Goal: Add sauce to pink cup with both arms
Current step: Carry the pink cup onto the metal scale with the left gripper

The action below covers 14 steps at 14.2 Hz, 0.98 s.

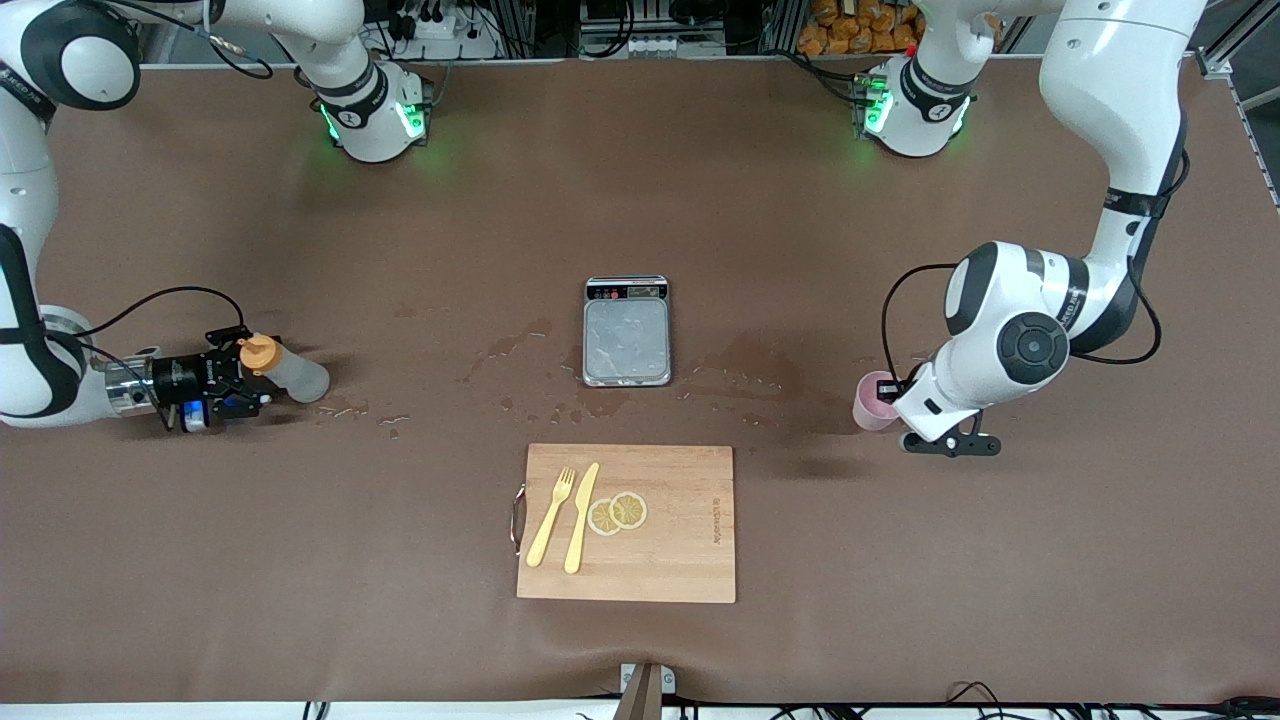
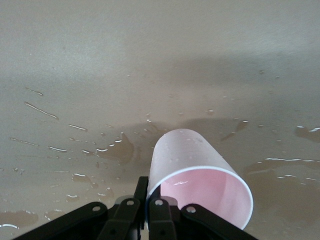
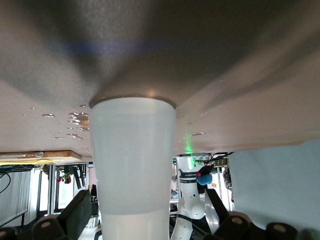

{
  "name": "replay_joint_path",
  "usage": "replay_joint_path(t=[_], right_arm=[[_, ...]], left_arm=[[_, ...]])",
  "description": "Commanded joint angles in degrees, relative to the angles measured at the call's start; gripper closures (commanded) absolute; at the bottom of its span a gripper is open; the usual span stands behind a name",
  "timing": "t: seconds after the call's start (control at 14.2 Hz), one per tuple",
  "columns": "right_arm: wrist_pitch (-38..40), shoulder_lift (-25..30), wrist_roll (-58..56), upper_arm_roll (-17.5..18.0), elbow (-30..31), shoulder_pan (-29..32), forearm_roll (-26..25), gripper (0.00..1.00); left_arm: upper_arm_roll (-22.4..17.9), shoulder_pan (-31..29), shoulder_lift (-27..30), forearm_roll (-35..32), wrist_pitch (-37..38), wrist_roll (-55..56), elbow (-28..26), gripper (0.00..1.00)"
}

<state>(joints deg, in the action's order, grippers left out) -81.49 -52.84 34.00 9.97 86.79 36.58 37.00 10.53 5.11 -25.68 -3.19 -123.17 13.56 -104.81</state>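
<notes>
The sauce [image 1: 298,378], a whitish squeeze bottle with an orange cap [image 1: 258,352], stands upright toward the right arm's end of the table. My right gripper [image 1: 245,372] reaches in level at its upper part. In the right wrist view the bottle [image 3: 132,160] rises between the fingers of that open gripper [image 3: 146,195], with a gap on each side. The pink cup [image 1: 872,405] sits toward the left arm's end, partly hidden by the left arm. My left gripper [image 2: 148,187] is shut on the wall of the cup [image 2: 190,155] at its rim, one finger inside and one outside.
A grey scale [image 1: 627,335] lies mid-table. Nearer the camera is a wooden board [image 1: 690,560] carrying a yellow fork [image 1: 551,517], a yellow knife [image 1: 581,518] and lemon slices [image 1: 618,512]. Wet patches and drops [image 1: 520,345] spread across the brown cloth around the scale.
</notes>
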Motion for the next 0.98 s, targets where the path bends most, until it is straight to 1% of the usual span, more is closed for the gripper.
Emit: replay_joint_path(t=[0.0, 0.07, 0.14, 0.21, 0.35, 0.56, 0.7, 0.91], right_arm=[[0.2, 0.0, 1.0, 0.1, 0.6, 0.1, 1.0, 0.06], [0.2, 0.0, 1.0, 0.1, 0.6, 0.1, 1.0, 0.17], [0.2, 0.0, 1.0, 0.1, 0.6, 0.1, 1.0, 0.31], [0.2, 0.0, 1.0, 0.1, 0.6, 0.0, 1.0, 0.38], [0.3, 0.0, 1.1, 0.1, 0.6, -0.1, 1.0, 0.39], [0.4, 0.0, 1.1, 0.1, 0.6, -0.4, 1.0, 0.48], [0.4, 0.1, 1.8, 0.1, 0.4, -0.4, 1.0, 0.49], [0.7, 1.4, 8.4, 0.5, -0.3, -0.6, 0.5, 0.49]], left_arm=[[1.9, 2.4, 0.4, 0.6, 3.4, 5.6, 3.2, 1.0], [2.8, 3.3, 0.4, 0.7, 4.7, 7.8, 4.3, 1.0], [3.9, 4.4, 0.4, 0.7, 6.2, 10.0, 5.7, 1.0], [4.6, 5.4, -0.1, 0.7, 7.1, 12.5, 7.1, 1.0], [5.7, 7.8, -0.2, 2.0, 7.5, 16.5, 8.3, 1.0], [5.7, 12.9, -0.5, 6.4, 7.5, 22.4, 10.4, 1.0], [5.7, 16.2, -3.2, 7.2, 7.5, 27.7, 12.9, 1.0], [5.6, 21.2, -9.3, 8.0, 7.5, 40.2, 19.4, 1.0]])
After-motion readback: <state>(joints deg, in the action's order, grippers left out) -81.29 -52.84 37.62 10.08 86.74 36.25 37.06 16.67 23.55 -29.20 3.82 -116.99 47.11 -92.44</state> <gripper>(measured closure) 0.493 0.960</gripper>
